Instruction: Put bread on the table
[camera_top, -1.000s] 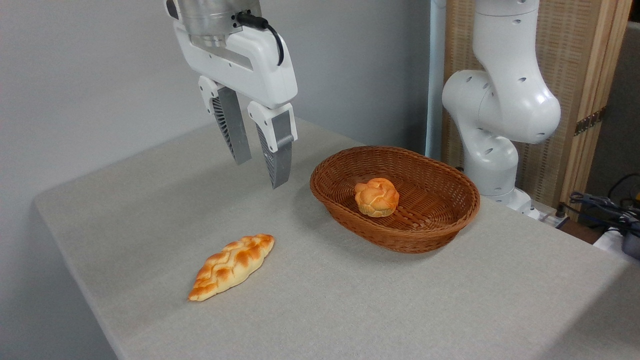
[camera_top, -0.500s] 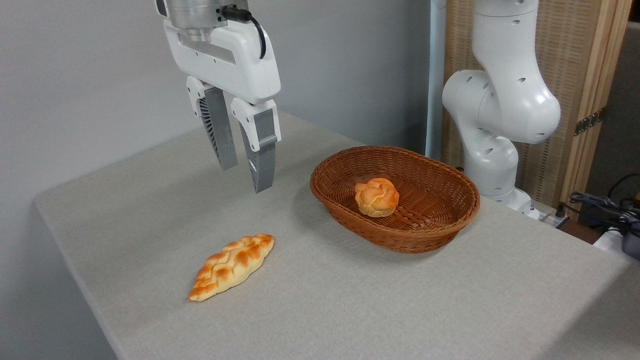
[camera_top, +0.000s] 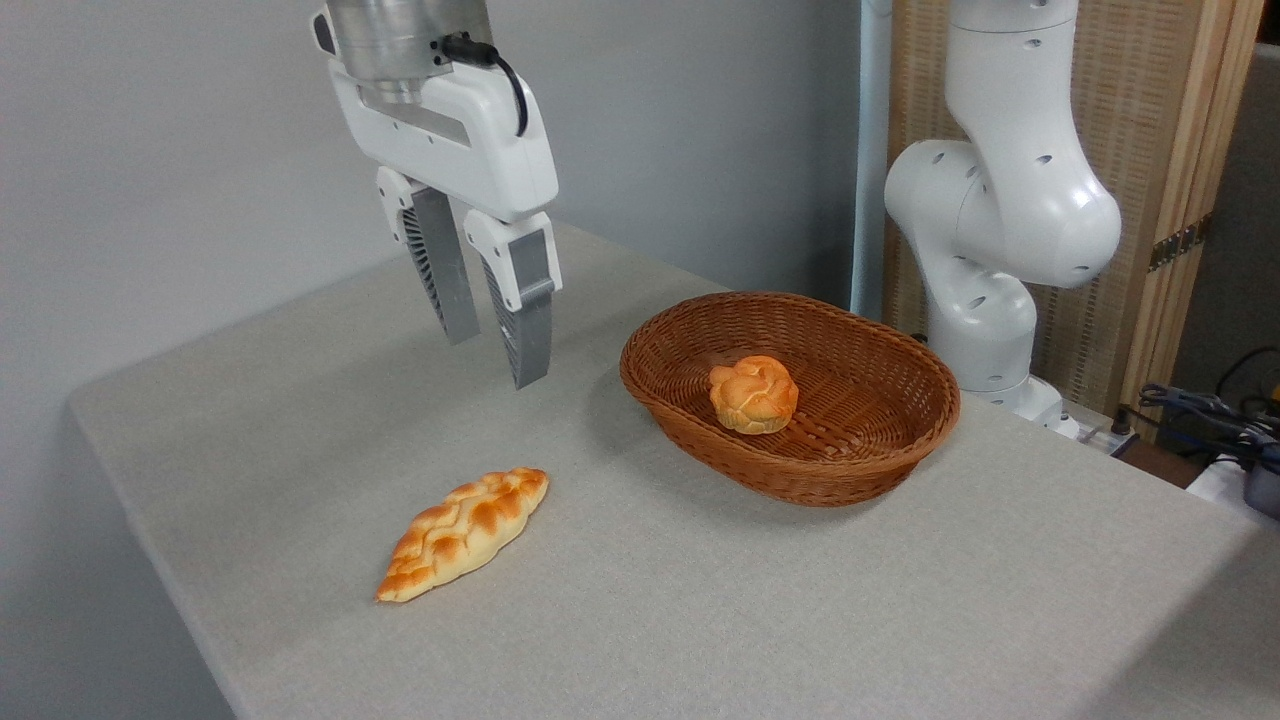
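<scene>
The bread (camera_top: 463, 533), a long braided golden-orange loaf with pointed ends, lies flat on the table (camera_top: 700, 610), a grey-beige cloth surface, near its front left. My gripper (camera_top: 495, 362) hangs well above the table, behind and slightly right of the loaf, apart from it. Its two grey fingers (camera_top: 525, 315) point down with a wide gap and nothing between them.
A brown oval wicker basket (camera_top: 880, 440) stands right of the gripper with a small round knotted bun (camera_top: 753, 394) inside. The arm's white base (camera_top: 990, 250) rises behind the basket. Cables (camera_top: 1220, 420) lie off the far right edge. The table's left edge drops off near the loaf.
The gripper sank slightly and shifted left away from the basket over the first half second, then held nearly still. The loaf, bun and basket have not moved.
</scene>
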